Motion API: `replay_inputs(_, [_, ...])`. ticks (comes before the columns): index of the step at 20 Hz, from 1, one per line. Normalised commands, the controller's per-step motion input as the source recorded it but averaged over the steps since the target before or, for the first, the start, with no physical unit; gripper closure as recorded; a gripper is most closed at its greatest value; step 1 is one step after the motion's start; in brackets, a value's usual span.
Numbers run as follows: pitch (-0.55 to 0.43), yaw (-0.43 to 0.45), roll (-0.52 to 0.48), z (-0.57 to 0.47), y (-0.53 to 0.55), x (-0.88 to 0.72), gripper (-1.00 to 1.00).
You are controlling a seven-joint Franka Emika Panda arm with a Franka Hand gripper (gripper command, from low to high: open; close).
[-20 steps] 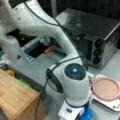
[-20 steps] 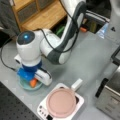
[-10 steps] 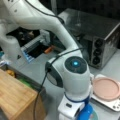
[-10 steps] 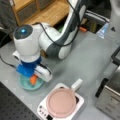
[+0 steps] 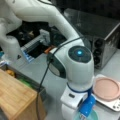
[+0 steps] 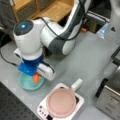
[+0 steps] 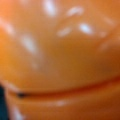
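Note:
The white arm's wrist stands straight above a teal bowl, whose rim also peeks out at a front view's bottom edge. An orange object is held under the hand, over the bowl's right side. The gripper is right on that object, and its blue fingers are closed around it. The orange object fills the whole wrist view, glossy, with a dark seam low down.
A white scale-like base carrying a pink round plate stands beside the bowl. A metal oven is behind, a wooden block at a front view's left and wooden shelves at a front view's top.
The arm's wrist joint with the blue light has shifted slightly upward in both front views. The orange object has risen with the hand, held in the gripper.

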Motion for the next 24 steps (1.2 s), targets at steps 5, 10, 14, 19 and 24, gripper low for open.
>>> replay_inputs(5, [0.03,-0.014,-0.098,0.05,0.51,0.01,1.0])
replay_inputs(10, [-0.015,0.053,-0.117,-0.05,0.48,-0.01,1.0])
replay_inputs(14, [-0.039,-0.033,-0.163,-0.14,0.54,0.01,1.0])
replay_inputs(19, [-0.066,-0.074,-0.193,-0.14,0.45,0.03,1.0])
replay_inputs(24, [-0.056,-0.052,-0.232,-0.06,0.29,0.04,1.0])
